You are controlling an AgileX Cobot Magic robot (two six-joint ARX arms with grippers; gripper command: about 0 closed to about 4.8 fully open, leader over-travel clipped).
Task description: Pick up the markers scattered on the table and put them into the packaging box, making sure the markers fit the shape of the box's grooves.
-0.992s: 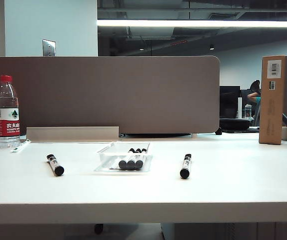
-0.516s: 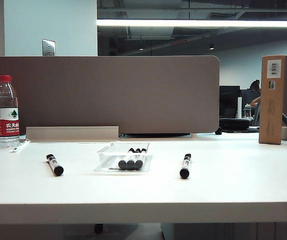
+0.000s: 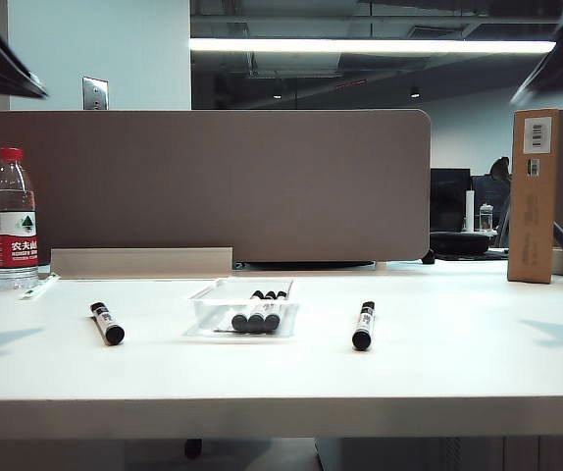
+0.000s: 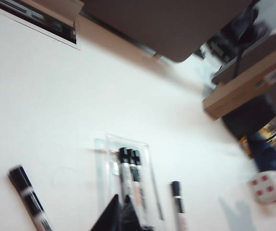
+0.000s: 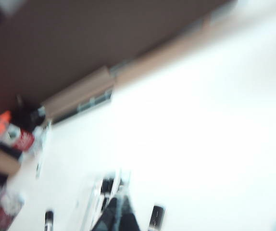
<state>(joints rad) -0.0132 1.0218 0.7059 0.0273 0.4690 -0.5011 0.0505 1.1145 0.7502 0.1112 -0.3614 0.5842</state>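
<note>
Two short black-capped white markers (image 3: 107, 323) lie loose, left and right of the clear plastic grooved tray (image 3: 213, 296). They look light, hard and roly, so pinch the middle. The left gripper (image 4: 119, 211) and right gripper (image 5: 118, 215) hang high, pressed together, empty.

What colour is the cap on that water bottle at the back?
Red. The water bottle shows best in the exterior view, standing at the table's far left.

1. An open-plan office: a brown desk partition (image 3: 198, 186) stands along the far edge of the white worktop (image 3: 281, 373).
2. A long ceiling strip light (image 3: 370, 46) runs across exposed dark ceiling services.
3. Beyond the partition, a dark monitor (image 3: 449, 199) sits on another desk.
4. A wall switch plate (image 3: 95, 94) is mounted on the pale wall.
</note>
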